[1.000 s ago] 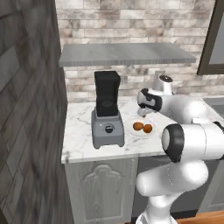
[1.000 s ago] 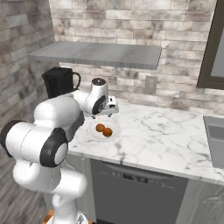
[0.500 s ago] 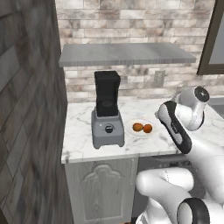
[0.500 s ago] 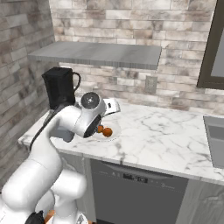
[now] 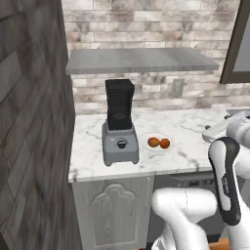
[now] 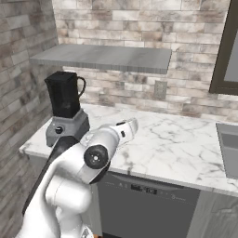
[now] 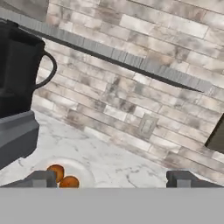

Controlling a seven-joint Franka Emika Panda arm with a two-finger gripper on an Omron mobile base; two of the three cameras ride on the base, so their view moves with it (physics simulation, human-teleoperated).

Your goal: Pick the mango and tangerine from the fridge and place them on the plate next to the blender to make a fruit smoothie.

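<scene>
Left base view: two orange fruits (image 5: 159, 142) are sitting on the plate (image 5: 155, 148) beside the blender (image 5: 119, 128), on the surface (image 5: 185, 132).

Hand view: the fingers (image 7: 113, 179) are spread, empty, off to the right of the plate; swinging back could be nudging fruit off.

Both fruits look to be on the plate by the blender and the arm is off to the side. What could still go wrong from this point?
The two orange fruits lie loose on the shallow plate, so a bump could roll them off. The plate sits close beside the blender, and a wide arm swing back across the counter might clip either. The gripper is open and empty, so nothing can drop from it.
</scene>
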